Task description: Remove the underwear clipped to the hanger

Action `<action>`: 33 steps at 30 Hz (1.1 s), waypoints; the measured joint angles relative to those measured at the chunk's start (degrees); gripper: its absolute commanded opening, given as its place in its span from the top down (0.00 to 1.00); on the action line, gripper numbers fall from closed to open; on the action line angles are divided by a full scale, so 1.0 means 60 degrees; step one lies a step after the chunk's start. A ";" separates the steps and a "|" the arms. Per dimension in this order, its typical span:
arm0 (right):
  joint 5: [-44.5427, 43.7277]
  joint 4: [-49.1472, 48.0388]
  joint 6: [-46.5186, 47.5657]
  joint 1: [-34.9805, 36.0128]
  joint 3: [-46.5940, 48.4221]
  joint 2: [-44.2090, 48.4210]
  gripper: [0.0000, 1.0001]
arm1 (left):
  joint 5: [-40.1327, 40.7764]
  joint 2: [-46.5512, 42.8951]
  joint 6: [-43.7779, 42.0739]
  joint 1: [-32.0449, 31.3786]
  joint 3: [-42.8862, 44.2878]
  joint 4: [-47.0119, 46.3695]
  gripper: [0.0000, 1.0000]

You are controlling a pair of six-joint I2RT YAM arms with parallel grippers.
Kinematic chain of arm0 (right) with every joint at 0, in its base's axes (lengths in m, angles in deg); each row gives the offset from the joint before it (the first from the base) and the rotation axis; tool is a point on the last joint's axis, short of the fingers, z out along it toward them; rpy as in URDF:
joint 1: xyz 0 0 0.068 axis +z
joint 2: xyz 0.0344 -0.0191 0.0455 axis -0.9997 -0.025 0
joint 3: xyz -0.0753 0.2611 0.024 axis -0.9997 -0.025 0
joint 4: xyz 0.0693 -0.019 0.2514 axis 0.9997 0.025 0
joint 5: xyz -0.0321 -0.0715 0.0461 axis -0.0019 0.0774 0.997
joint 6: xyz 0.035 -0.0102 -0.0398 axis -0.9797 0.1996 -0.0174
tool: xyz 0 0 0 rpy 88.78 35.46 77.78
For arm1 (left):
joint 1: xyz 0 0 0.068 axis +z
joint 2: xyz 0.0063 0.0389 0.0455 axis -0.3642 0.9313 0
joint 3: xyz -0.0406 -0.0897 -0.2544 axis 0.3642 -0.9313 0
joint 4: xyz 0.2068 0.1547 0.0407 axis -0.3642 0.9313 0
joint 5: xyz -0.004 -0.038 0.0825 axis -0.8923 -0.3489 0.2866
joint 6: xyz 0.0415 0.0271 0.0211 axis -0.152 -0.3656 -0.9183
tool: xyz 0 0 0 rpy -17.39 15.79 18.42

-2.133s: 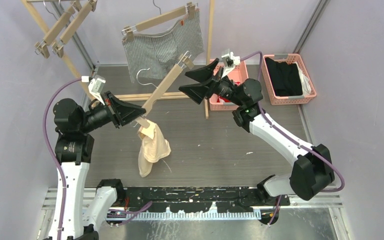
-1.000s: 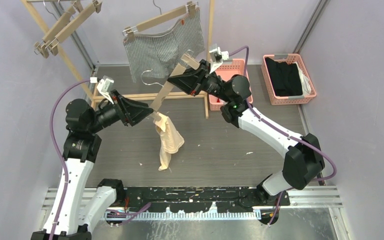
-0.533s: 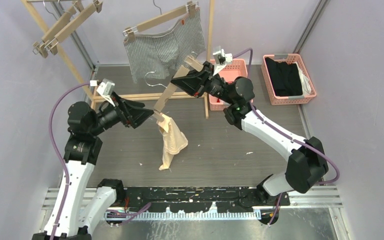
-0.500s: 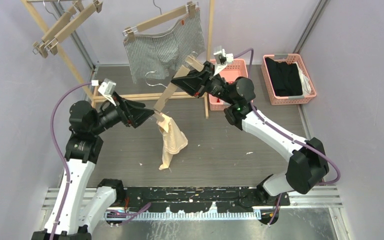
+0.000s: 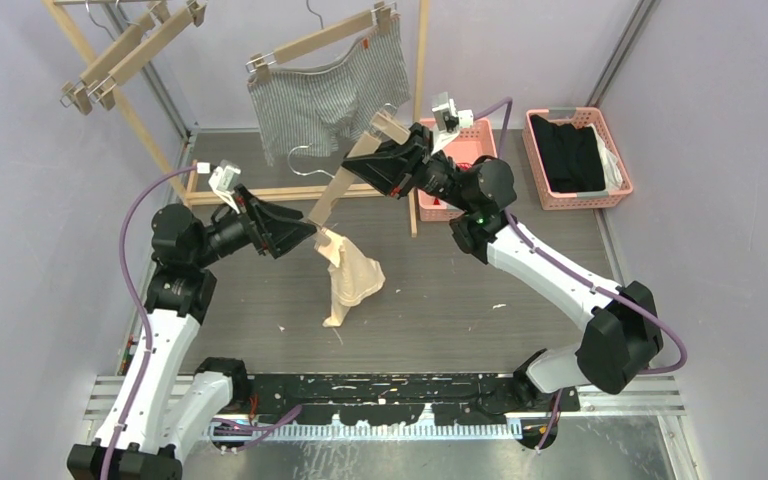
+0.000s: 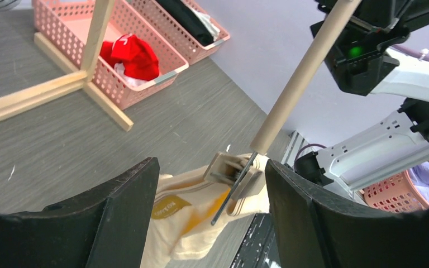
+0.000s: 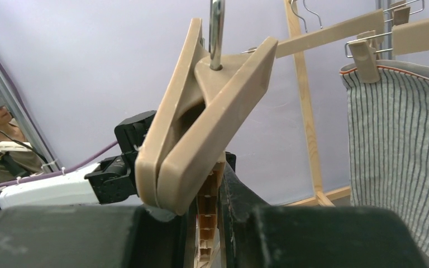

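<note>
Your right arm makes the big change. Two seconds ago the right gripper [image 5: 365, 165] stood open and apart from the loose hanger [image 5: 338, 192]; now it is closed on its upper end, just above the centre of the top view. Your left arm has leaned toward the right. The left gripper [image 5: 308, 228] is open, with one finger on each side of the clip [image 6: 232, 170], not pressing it. The beige underwear [image 5: 355, 280] hangs from this clip only, low over the worktop [image 5: 460, 300]. I judge that the hanger is now steadied and that squeezing the clip comes next.

Count:
- **Pink baskets:** three [image 5: 472, 124] [image 5: 600, 115].
- **Hangers:** four. These are the loose one, one carrying the striped boxer briefs [image 5: 320, 95] at top centre, and two bare hangers [image 5: 125, 55] at upper left.
- **Underwear:** three pieces. The striped is clipped, the beige is half free, and the red underwear [image 6: 129, 54] lies in a basket.
</note>
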 measured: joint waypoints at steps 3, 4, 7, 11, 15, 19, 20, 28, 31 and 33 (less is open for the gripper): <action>0.0004 -0.0007 -0.0029 0.0066 0.0000 0.0000 0.99 | -0.0255 -0.0084 0.0441 -0.0004 -0.0331 -0.0940 0.33; 0.0004 -0.0004 -0.0036 0.0073 0.0000 0.0000 0.99 | -0.0331 -0.0098 0.0601 -0.0007 -0.0419 -0.1162 0.37; 0.0000 -0.0007 -0.0058 0.0076 0.0000 0.0000 0.99 | -0.0601 -0.0095 0.0987 -0.0007 -0.0601 -0.1829 0.49; -0.0004 -0.0015 -0.0069 0.0084 0.0000 0.0000 0.99 | -0.0980 -0.0011 0.1395 -0.0007 -0.0619 -0.2510 0.52; 0.0000 -0.0073 -0.0138 0.0084 0.0000 -0.0004 0.99 | -0.1206 0.0029 0.1698 -0.0007 -0.0696 -0.3042 0.49; 0.0000 -0.0066 -0.0160 0.0087 0.0004 -0.0004 0.99 | -0.1348 -0.0018 0.1891 -0.0007 -0.0794 -0.3322 0.37; -0.0004 -0.0066 -0.0160 0.0091 0.0004 -0.0004 0.99 | -0.1381 -0.0044 0.1923 -0.0007 -0.0798 -0.3355 0.35; 0.0000 -0.0062 -0.0182 0.0127 0.0007 -0.0018 0.99 | -0.1439 -0.0375 0.1861 -0.0007 -0.1064 -0.3286 0.35; -0.0022 -0.0066 -0.0175 0.0127 0.0015 -0.0018 0.99 | -0.1428 -0.0361 0.1781 -0.0007 -0.1158 -0.3133 0.34; -0.0029 -0.0066 -0.0175 0.0127 0.0015 -0.0018 0.99 | -0.1410 -0.0342 0.1734 -0.0007 -0.1180 -0.3005 0.34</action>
